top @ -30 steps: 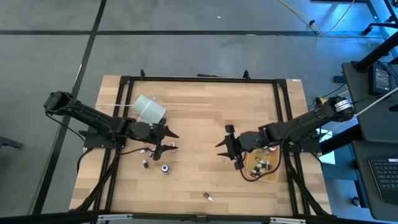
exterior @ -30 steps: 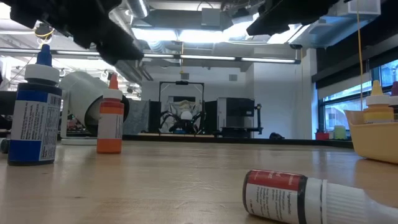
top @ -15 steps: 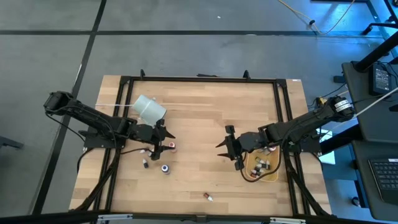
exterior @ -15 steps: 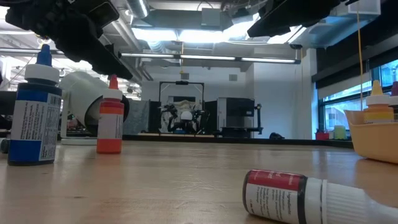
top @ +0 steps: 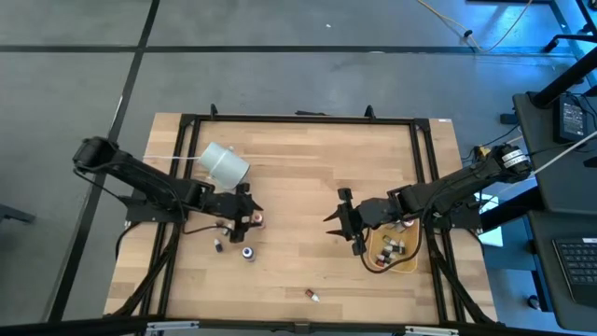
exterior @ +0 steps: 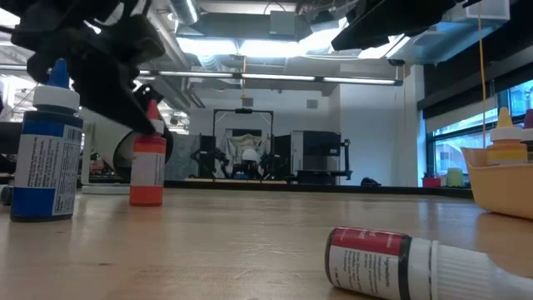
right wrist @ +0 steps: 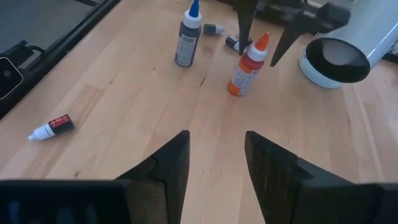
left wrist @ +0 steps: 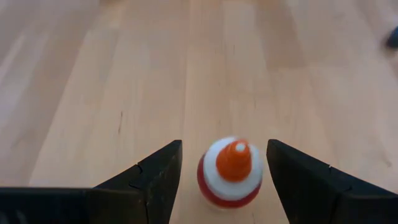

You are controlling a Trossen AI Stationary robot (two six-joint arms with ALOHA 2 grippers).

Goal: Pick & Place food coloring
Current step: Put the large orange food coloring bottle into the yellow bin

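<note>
The left gripper's fingers stood apart, straddling an upright orange bottle on the tabletop in the high view; the right gripper waited, spread, beside a tan tray. Low down, the orange bottle stood beside a blue bottle. The left wrist view showed both fingers flanking its cap.

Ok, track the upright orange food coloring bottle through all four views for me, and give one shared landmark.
High view: orange bottle, left of table centre, at the left gripper's tip.
Low view: at left, right of the blue bottle.
Left wrist view: bottom centre, between the open fingers.
Right wrist view: upper middle.
Landmark: the tipped white cup beside it.
</note>
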